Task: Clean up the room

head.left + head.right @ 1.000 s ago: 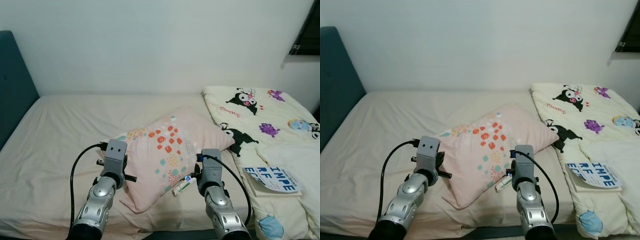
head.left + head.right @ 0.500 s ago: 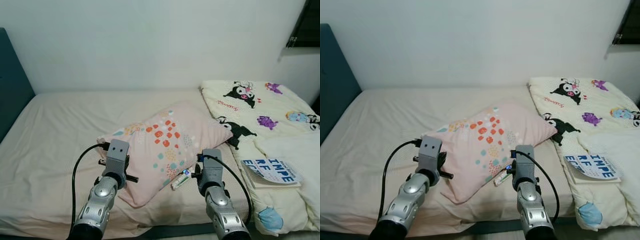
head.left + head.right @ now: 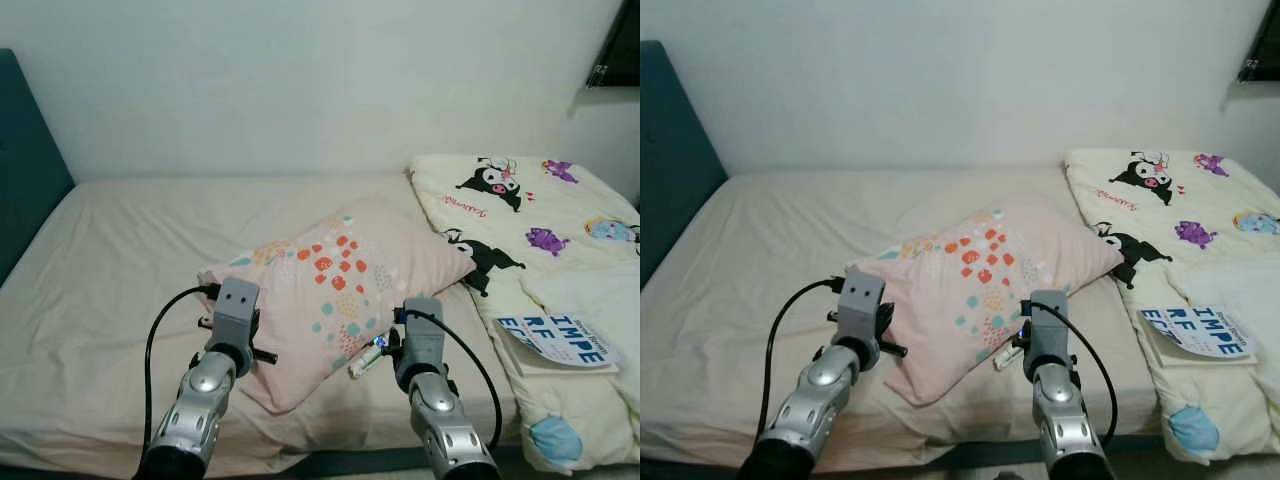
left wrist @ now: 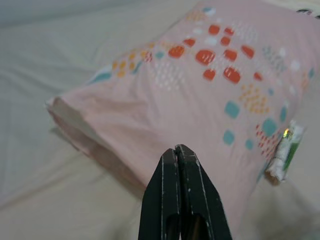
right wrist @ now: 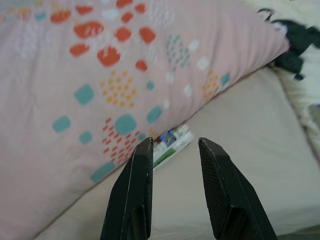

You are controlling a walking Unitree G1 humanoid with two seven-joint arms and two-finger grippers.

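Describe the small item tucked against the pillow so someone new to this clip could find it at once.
On the beige-sheeted bed, find the pink pillow with orange and teal spots lying at its middle. At the pillow's near edge, just ahead of the open right gripper, lies a small white and green tube. It is the one slim, glossy thing on the sheet, unlike the soft bedding around it.
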